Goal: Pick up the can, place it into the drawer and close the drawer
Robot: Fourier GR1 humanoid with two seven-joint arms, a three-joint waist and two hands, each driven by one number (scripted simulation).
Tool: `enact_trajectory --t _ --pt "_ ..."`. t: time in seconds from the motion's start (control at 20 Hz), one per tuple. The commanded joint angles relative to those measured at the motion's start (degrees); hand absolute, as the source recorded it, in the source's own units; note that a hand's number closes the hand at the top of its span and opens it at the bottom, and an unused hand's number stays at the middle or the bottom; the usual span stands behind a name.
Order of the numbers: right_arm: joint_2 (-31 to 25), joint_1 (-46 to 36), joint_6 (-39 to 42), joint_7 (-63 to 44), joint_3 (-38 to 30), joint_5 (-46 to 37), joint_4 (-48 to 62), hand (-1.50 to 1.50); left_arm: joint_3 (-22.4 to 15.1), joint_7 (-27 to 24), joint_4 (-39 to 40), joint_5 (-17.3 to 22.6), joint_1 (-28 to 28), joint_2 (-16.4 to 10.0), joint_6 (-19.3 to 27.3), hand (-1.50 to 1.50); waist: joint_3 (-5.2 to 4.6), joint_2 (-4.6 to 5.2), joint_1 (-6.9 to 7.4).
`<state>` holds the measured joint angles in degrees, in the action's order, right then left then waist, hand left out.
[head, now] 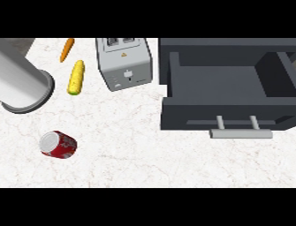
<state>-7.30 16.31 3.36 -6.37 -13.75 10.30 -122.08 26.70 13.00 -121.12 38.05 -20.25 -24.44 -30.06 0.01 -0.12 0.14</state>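
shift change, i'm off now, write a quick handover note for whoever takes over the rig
Hands: neither shows; no forearm either.
The can sits on the counter, lower left, nothing touching it.
The drawer stands open at the right, nothing inside, its handle toward the robot.
Done: nothing yet.
Left: pick up the can, place it in the drawer, close it.

Red can point(58, 144) left of open drawer point(232, 86)
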Motion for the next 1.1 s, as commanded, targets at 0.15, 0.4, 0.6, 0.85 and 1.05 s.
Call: enact_trajectory --t 0.15,0.4,0.6,0.85,1.05 --pt "0.3 3.1 2.7 -1.2 -2.4 1.7 -2.8 -1.5 5.2 6.4 2.2 9.1 0.2 -0.7 0.4 -1.5 -0.01 0.04 -0.1" --pt "-2.1 3.9 8.9 4.2 -8.5 7.4 3.2 -1.5 1.8 10.7 3.2 11.5 1.9 1.4 3.3 -1.5 0.02 0.07 -0.27" --pt "-1.3 5.8 9.4 2.9 -9.7 8.0 -1.1 -1.5 1.3 14.1 9.0 13.6 8.4 -1.2 5.3 -1.5 -0.01 0.11 -0.64" --pt "-0.3 7.3 11.7 2.6 -11.1 9.5 -1.8 -1.5 -2.4 16.1 11.2 10.8 11.8 0.9 6.3 -1.5 -0.02 0.16 -0.92" --pt "-0.2 8.7 12.9 0.1 -13.9 12.8 -4.6 -1.5 -5.1 14.5 8.9 5.2 10.4 6.9 7.3 -1.5 -0.02 0.07 -0.61"
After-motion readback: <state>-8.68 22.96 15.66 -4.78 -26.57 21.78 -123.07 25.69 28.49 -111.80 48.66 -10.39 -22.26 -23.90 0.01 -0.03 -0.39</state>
